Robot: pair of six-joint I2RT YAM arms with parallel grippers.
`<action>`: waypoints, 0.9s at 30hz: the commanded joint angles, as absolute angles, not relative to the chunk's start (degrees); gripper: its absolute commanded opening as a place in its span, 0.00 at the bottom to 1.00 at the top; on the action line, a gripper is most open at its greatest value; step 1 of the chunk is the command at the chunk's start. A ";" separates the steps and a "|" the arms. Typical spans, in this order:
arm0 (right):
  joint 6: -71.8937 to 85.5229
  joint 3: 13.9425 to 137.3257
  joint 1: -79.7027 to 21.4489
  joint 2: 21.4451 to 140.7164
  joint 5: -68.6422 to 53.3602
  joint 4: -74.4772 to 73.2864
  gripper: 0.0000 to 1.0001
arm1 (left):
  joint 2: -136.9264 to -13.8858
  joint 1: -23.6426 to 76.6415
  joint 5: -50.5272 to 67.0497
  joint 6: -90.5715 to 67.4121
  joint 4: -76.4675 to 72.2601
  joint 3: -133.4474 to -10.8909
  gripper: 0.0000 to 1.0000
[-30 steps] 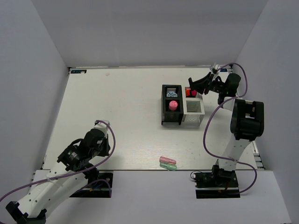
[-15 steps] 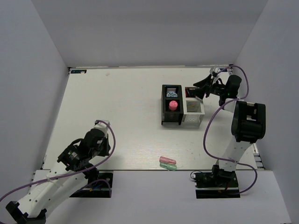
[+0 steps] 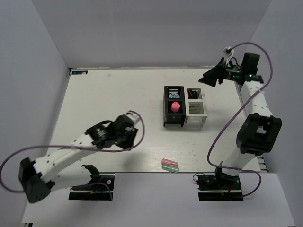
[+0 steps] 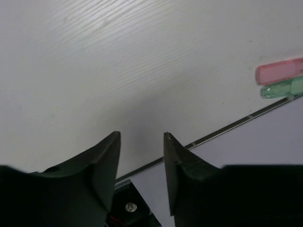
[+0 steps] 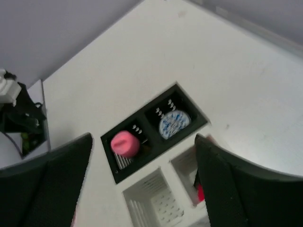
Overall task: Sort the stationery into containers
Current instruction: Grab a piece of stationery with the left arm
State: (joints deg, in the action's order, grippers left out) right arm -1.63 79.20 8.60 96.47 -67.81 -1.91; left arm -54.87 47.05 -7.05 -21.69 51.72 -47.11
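Note:
A pink piece [image 3: 169, 162] and a green piece [image 3: 171, 168] lie side by side at the table's front edge; in the left wrist view the pink piece [image 4: 279, 72] and green piece [image 4: 284, 88] sit at the far right. My left gripper [image 3: 127, 141] [image 4: 142, 142] hovers open and empty over bare table, left of them. The black container [image 3: 165, 109] [image 5: 147, 127] holds a pink item [image 3: 175, 106] [image 5: 125, 143] and a blue-white round thing [image 3: 174, 94]. The white container [image 3: 196, 101] [image 5: 145, 192] has a red-tipped marker [image 3: 191, 92] [image 5: 200, 194] in its back compartment. My right gripper [image 3: 208, 78] [image 5: 143, 139] hangs open above and behind the containers.
White walls enclose the table on three sides. The table's front edge strip [image 4: 227, 126] runs just beyond my left gripper's fingertips. The right arm's purple cable [image 3: 222, 135] loops down beside the containers.
My right gripper opened and lifted back-right away from the white container, leaving the marker inside. My left arm swung out over the table toward the front middle and its jaws parted.

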 commanded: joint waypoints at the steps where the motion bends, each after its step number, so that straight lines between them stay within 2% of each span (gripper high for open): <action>1: -21.09 100.44 9.93 102.42 -80.33 -61.55 0.91 | -67.27 57.27 -12.37 -19.34 49.74 -54.83 0.55; 2: -47.63 109.94 9.58 104.31 -79.64 -94.33 0.78 | -69.76 60.70 -13.44 -19.25 50.36 -58.76 0.59; 3: -46.94 109.60 9.23 105.72 -73.63 -94.65 0.56 | -75.18 63.69 -15.71 -18.20 51.58 -62.37 0.62; 4: -45.28 106.64 9.49 102.95 -68.61 -93.18 0.01 | -79.50 66.24 -16.69 -17.58 51.77 -66.93 0.64; 5: -45.26 100.78 9.93 101.27 -68.56 -93.16 0.00 | -83.46 66.27 -16.87 -16.80 51.77 -66.97 0.64; 6: -41.26 97.59 10.02 99.60 -64.03 -82.37 0.00 | -85.32 68.71 -16.53 -14.44 51.33 -69.32 0.64; 7: -39.92 94.25 10.54 93.49 -60.42 -78.79 0.00 | -86.99 69.08 -16.18 -13.46 51.15 -71.43 0.61; 8: -39.47 85.43 10.72 91.60 -59.25 -73.70 0.00 | -91.36 69.60 -13.82 -12.32 50.54 -72.32 0.56; 9: -39.55 82.82 10.72 86.45 -58.37 -70.09 0.25 | -92.54 70.48 -13.02 -10.56 49.58 -74.34 0.39; 10: -41.29 79.05 10.64 85.00 -57.84 -69.27 0.47 | -93.59 70.58 -12.40 -8.72 48.87 -74.79 0.33; 11: -42.18 76.58 10.46 83.77 -57.83 -69.08 0.60 | -96.65 70.84 -11.44 -7.57 48.26 -75.49 0.29; 12: -45.23 75.51 10.46 80.45 -57.92 -69.08 0.67 | -97.55 70.93 -10.73 -7.12 48.17 -76.89 0.29; 14: -45.62 71.91 10.55 78.23 -58.89 -67.51 0.67 | -100.01 71.19 -9.76 -5.37 46.76 -78.04 0.34; 15: -45.18 70.50 10.63 75.61 -58.63 -64.98 0.58 | -100.63 71.37 -9.32 -5.10 46.32 -78.48 0.39; 17: -44.04 69.18 10.55 74.01 -58.97 -63.47 0.25 | -101.68 71.46 -8.70 -4.49 45.27 -79.19 0.41; 19: -42.80 66.98 10.72 72.16 -59.94 -61.88 0.02 | -102.48 71.72 -7.30 -4.13 43.61 -79.45 0.41; 21: -41.58 64.88 10.55 70.76 -61.08 -60.39 0.02 | -103.88 71.54 -5.72 -3.96 42.46 -79.45 0.41; 22: -40.35 64.25 10.63 70.40 -61.35 -59.51 0.16 | -104.06 71.80 -4.49 -3.96 42.28 -79.45 0.41; 25: -39.11 62.32 10.72 69.26 -60.38 -57.92 0.36 | -104.85 72.51 -2.38 -3.96 41.40 -79.19 0.43; 27: -37.62 61.79 10.90 68.21 -59.15 -55.82 0.38 | -104.94 73.04 -0.45 -3.87 41.04 -78.49 0.43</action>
State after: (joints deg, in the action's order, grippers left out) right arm -39.64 62.35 10.55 70.06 -59.33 -59.83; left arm -105.03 71.90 -4.99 -4.84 43.13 -77.60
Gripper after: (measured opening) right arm 0.371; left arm 0.425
